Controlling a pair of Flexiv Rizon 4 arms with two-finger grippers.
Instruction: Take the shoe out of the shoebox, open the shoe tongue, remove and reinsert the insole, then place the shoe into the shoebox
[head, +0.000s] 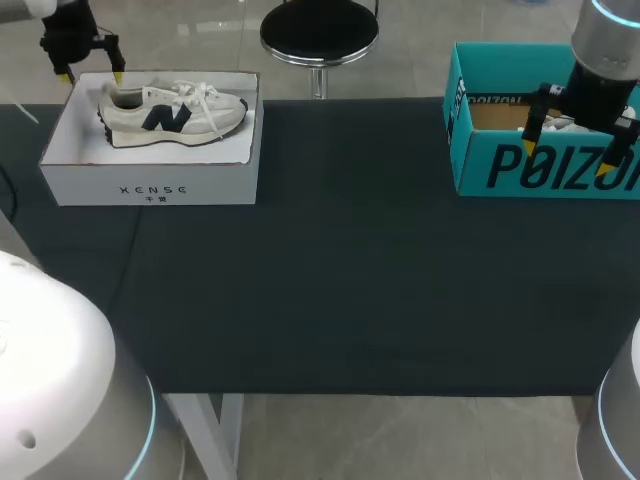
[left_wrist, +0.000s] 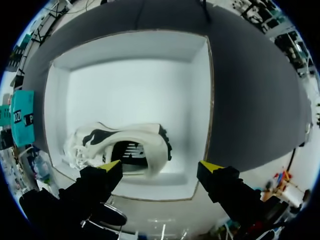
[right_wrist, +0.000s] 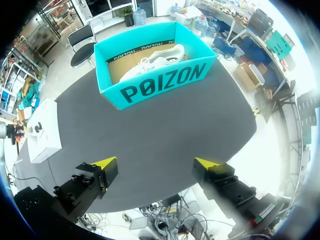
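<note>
I'm looking at two open boxes sitting on the dark table (head: 350, 280), well apart from each other. The white shoebox (head: 150, 185) is sitting at my far left, and one white shoe (head: 172, 112) with a dark side mark is lying inside it, its laces showing, its toe pointing toward my right and its heel toward the box's left wall. The teal box (head: 540, 170) with dark lettering is sitting at my far right. A second white shoe (right_wrist: 155, 59) is lying in it on a brown cardboard floor, and the right wrist view is showing it best. So I'm counting two boxes, two shoes with one in each box, and two grippers. The left gripper (head: 90, 72) is hanging over the far left corner of the white shoebox, above the heel end of the shoe. Its jaws are standing wide apart and gripping nothing, and in the left wrist view the yellow fingertips (left_wrist: 111, 166) are sitting either side of the heel without touching it. The right gripper (head: 567, 158) is hovering above the bare table on the near side of the teal box, with its jaws also spread wide and holding nothing.
</note>
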